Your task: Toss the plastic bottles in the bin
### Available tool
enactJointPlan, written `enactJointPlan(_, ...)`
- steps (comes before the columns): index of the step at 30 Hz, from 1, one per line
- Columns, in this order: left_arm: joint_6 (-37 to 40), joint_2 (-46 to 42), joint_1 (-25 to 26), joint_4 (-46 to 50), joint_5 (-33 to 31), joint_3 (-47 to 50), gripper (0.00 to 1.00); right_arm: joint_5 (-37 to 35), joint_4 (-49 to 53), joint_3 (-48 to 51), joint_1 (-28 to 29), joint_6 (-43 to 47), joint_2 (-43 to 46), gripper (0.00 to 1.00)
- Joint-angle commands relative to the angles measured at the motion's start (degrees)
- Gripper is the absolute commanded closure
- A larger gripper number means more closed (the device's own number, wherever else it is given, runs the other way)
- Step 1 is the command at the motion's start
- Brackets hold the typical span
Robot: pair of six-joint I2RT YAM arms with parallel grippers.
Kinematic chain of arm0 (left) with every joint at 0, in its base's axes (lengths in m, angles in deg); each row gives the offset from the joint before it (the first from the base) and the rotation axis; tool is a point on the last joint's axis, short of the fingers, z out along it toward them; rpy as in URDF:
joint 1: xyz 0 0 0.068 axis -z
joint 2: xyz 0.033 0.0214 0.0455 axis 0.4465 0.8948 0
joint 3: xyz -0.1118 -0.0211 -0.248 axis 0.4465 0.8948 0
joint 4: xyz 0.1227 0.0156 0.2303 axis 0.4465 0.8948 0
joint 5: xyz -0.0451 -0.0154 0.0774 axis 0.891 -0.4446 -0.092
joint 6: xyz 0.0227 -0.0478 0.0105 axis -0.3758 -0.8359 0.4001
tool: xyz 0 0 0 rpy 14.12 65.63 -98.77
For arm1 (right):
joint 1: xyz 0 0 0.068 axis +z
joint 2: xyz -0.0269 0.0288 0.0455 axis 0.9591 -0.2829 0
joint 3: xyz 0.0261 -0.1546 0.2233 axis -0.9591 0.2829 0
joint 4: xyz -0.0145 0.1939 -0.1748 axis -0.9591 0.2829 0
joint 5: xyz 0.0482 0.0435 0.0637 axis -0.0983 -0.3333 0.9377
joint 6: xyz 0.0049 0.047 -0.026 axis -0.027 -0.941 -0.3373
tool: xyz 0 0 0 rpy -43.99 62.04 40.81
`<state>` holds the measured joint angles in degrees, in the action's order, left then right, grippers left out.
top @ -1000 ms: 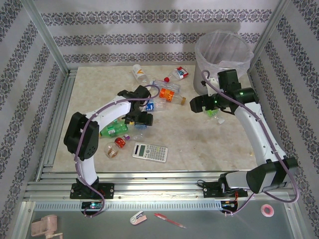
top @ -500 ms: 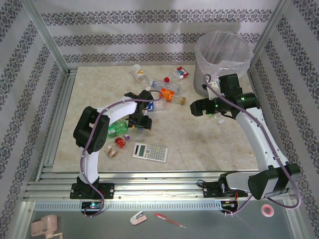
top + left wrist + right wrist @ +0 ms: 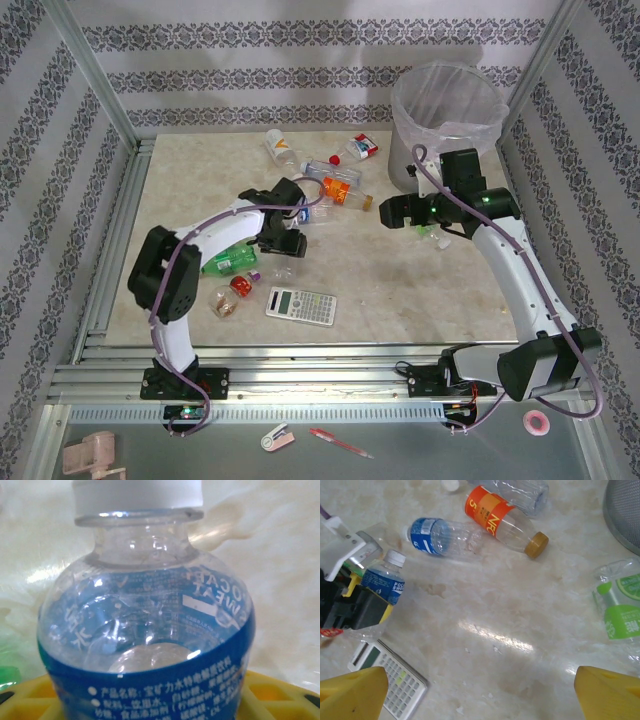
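The bottle (image 3: 150, 630) between my left fingers carries a blue band; seen backwards through its clear wall I read part of "POCARI SWEAT", and small white Chinese print runs along the lower band, too fine for me to read; its white cap is cut off by the top edge of my left wrist view. My left gripper (image 3: 284, 240) stands around this bottle, yellow pads low on either side of the blue band; whether they press it or merely flank it I cannot tell. My right gripper (image 3: 480, 687) is spread wide with nothing between the tips, hanging over bare table (image 3: 495, 630). Ahead of it lies a bottle with an orange label (image 3: 502, 520) and a gold cap, lettered what looks like "NFC"; beside that, a clear bottle with a blue label (image 3: 445, 536) whose white mark I cannot read; at the right edge a crushed green-labelled bottle (image 3: 620, 610), partly cut off, its writing too small. The calculator (image 3: 390, 677) lies near my left wrist, almost wholly in the picture. The bin (image 3: 398, 110) stands in the far right corner just behind my right wrist, well apart from the bottle in my left jaws; from above, a red-labelled bottle (image 3: 362, 148) and a green one (image 3: 232, 262) lie on the table too.
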<state>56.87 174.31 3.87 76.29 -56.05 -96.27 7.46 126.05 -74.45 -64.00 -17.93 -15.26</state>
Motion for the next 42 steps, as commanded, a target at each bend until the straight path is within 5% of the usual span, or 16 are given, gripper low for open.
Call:
enactJointPlan(1,2.54,-6.48,1.16,-6.02,1.56,0.60,0.51,4.62,-4.60,1.50,-1.65,-3.85,2.01,0.04)
enactJointPlan(15,6.27,-20.53,4.47,-26.75,15.28,9.53,0.51,27.17,-23.90,7.30,-3.07,-19.67,3.84,0.06)
enactJointPlan(25,8.44,-20.28,8.00,-29.24,19.95,8.21,0.53,27.60,-28.73,9.07,3.06,-23.96,2.09,0.15)
enactJointPlan(42,10.49,-20.27,11.75,-31.35,22.10,7.51,0.57,28.12,-31.02,10.80,5.19,-27.26,-0.19,0.29)
